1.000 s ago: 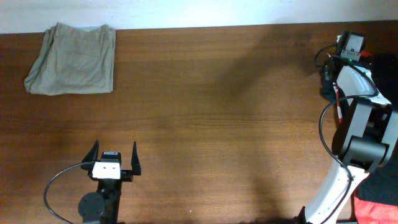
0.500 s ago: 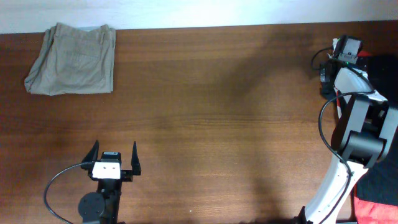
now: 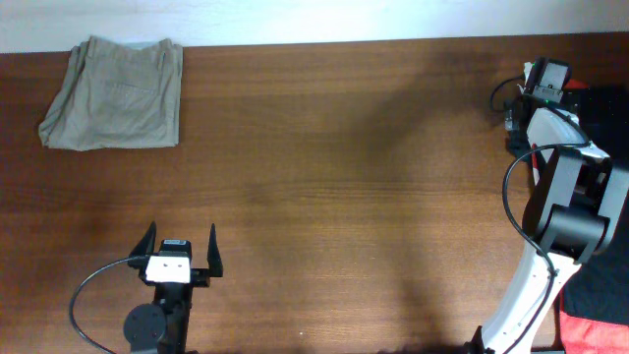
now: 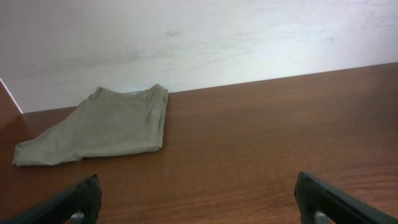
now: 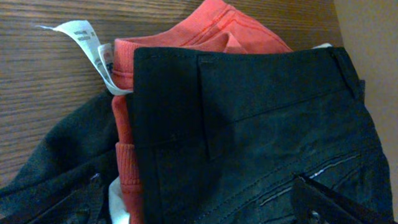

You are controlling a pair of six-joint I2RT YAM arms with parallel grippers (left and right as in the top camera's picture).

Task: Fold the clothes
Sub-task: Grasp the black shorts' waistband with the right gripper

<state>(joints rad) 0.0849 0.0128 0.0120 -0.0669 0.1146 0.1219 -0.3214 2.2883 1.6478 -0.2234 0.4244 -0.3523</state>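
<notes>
The clothes lie in two places. Khaki trousers [image 3: 113, 93] rest folded at the table's far left corner, and the left wrist view shows these trousers [image 4: 99, 127] too. A heap at the right holds a black garment [image 5: 249, 124] with a stitched waistband on top of a coral-red one [image 5: 211, 25]. My right gripper [image 5: 199, 211] hangs open just above the black cloth, fingertips [image 5: 329, 202] apart and holding nothing. My left gripper [image 3: 183, 251] stands open near the front edge over bare wood, far from the trousers.
A white care label [image 5: 84, 34] sticks out of the heap onto the wood. Black cloth [image 3: 601, 98] and a red patch [image 3: 595, 334] show past the right arm [image 3: 560, 187] at the table's right edge. Pale wall runs along the far edge.
The right wrist has moved slightly down toward the heap and its jaws have widened a little. The left arm and the khaki trousers have not moved.
</notes>
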